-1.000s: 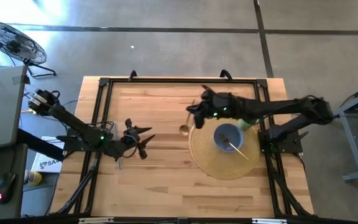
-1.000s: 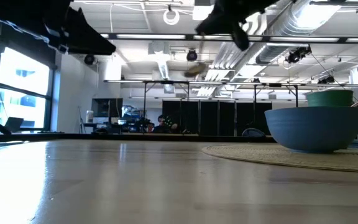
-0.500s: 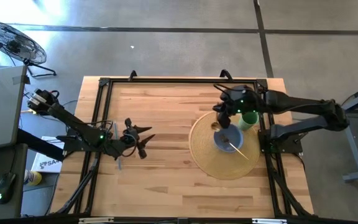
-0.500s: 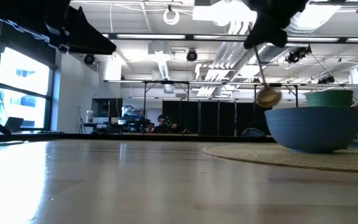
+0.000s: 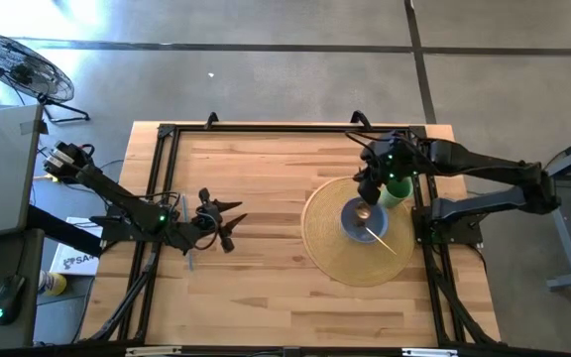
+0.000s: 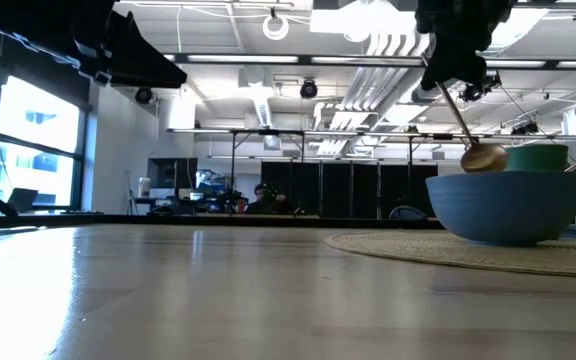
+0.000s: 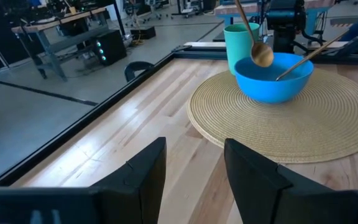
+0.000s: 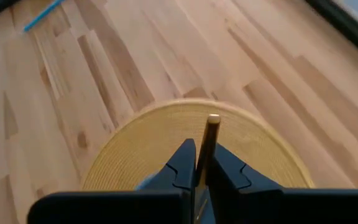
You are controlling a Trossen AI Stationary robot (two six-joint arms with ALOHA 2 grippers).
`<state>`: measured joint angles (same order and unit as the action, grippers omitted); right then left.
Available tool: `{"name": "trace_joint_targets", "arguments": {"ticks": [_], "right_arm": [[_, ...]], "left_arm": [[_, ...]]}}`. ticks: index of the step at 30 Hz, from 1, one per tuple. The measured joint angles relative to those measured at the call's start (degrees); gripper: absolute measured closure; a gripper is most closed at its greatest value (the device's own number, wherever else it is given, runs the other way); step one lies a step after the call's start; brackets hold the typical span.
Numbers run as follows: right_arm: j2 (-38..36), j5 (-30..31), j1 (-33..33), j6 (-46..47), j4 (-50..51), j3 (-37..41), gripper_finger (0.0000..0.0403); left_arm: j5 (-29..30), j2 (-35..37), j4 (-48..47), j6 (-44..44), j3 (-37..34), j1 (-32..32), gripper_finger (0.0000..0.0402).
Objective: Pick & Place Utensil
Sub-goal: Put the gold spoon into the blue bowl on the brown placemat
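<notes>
High view shows the right gripper (image 5: 369,186) parked over the far edge of the blue bowl (image 5: 363,220), clamped on the handle of a wooden spoon (image 5: 364,211) whose head now hangs right above the bowl's opening. A second ago that same spoon was out over bare table, left of the woven mat (image 5: 325,253), and half a second ago it was only at the bowl's near rim, so the carry is basically done. Low view backs this up: the spoon head (image 6: 484,157) sits just at rim height of the bowl (image 6: 505,205), not down inside yet. A wooden stick (image 5: 383,238) already leans in the bowl and a green cup (image 5: 397,190) stands just behind it. Probably all that's left is a small drop and letting go. Left gripper (image 5: 228,222) waits over the table's left half, fingers spread, holding nothing.
</notes>
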<state>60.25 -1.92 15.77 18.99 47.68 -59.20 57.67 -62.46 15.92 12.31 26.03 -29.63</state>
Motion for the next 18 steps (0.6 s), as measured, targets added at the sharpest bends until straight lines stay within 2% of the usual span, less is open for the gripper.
{"name": "trace_joint_targets", "arguments": {"ticks": [8, 18], "right_arm": [[1.05, -1.48, 0.74, -3.86, 3.33, 0.02, 0.0390], [8.32, -3.29, 0.72, -5.11, 4.77, 0.02, 0.0390]], "left_arm": [[0.09, 0.00, 0.00, 0.00, 0.00, 0.00, 0.0243], [-1.64, 0.00, -0.41, 1.01, 0.00, 0.00, 0.0243]]}}
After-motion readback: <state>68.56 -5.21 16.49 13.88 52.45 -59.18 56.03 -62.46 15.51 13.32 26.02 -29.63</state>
